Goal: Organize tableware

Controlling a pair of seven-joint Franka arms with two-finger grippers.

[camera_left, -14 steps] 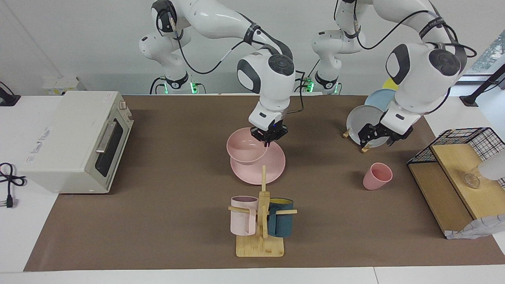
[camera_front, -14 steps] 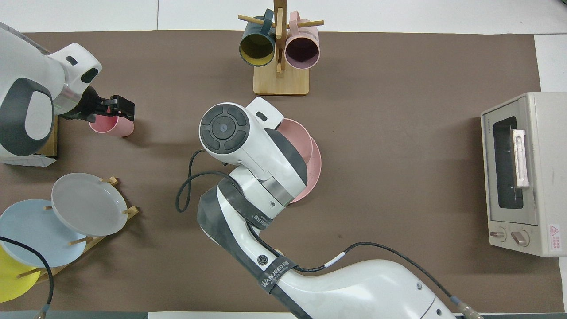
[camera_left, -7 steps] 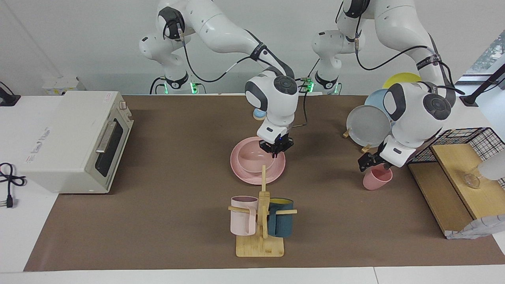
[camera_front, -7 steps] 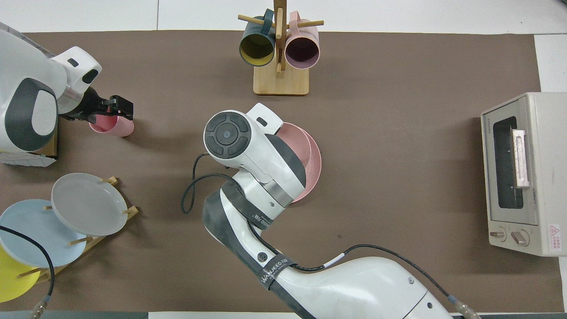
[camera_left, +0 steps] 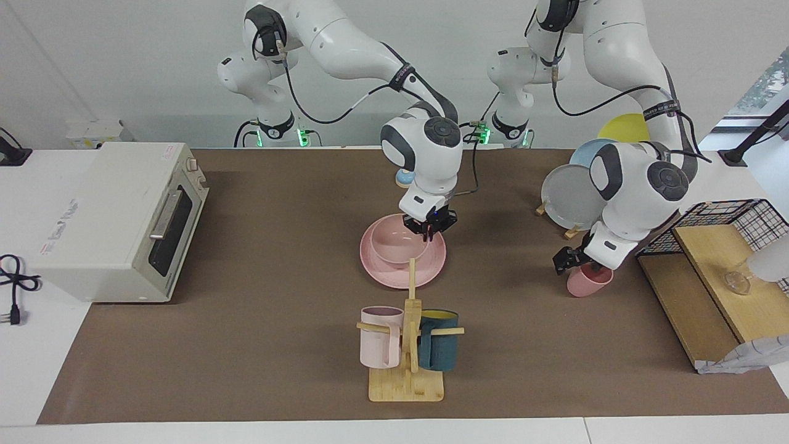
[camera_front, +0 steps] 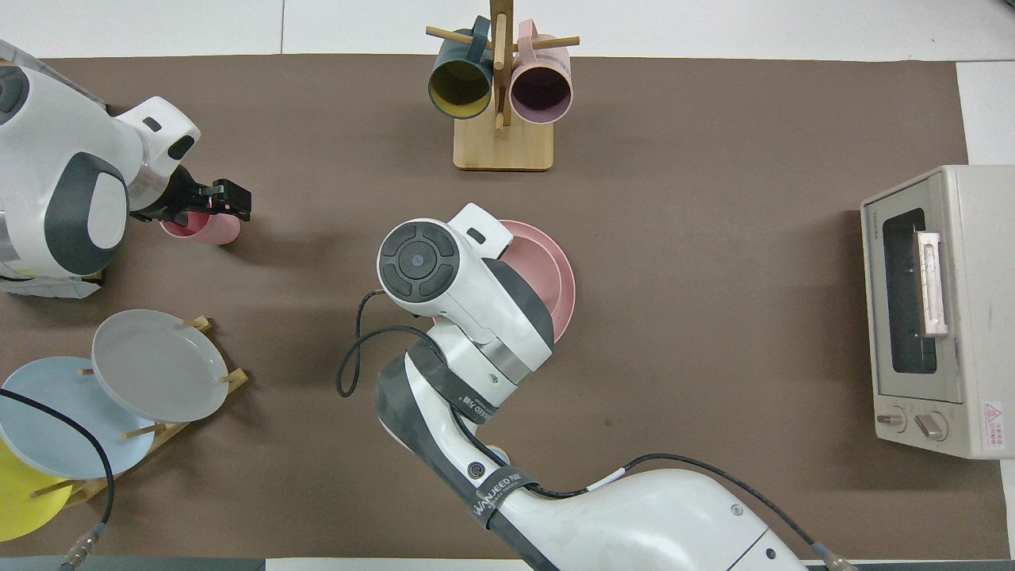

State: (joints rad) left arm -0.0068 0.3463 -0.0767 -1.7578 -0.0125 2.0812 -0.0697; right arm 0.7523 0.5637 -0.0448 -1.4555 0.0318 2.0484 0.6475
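The pink bowl (camera_left: 394,243) sits on the pink plate (camera_left: 394,276) in the middle of the table. My right gripper (camera_left: 429,231) is opening at the bowl's rim on the side nearer the robots. In the overhead view the right arm covers that gripper and most of the bowl (camera_front: 530,252) and plate (camera_front: 564,285). The pink cup (camera_left: 588,283) stands upright toward the left arm's end of the table. My left gripper (camera_left: 578,264) is open, low at the cup's rim. In the overhead view it (camera_front: 214,202) overlaps the cup (camera_front: 208,230).
A wooden mug rack (camera_left: 407,382) with a pale pink and a teal mug stands farther from the robots than the plate. A toaster oven (camera_left: 117,216) is at the right arm's end. A plate rack (camera_left: 570,197) and a wire-and-wood shelf (camera_left: 721,265) flank the cup.
My right gripper has lowered the bowl from the air onto the plate. My left gripper has come down from in front of the plate rack to the cup's rim.
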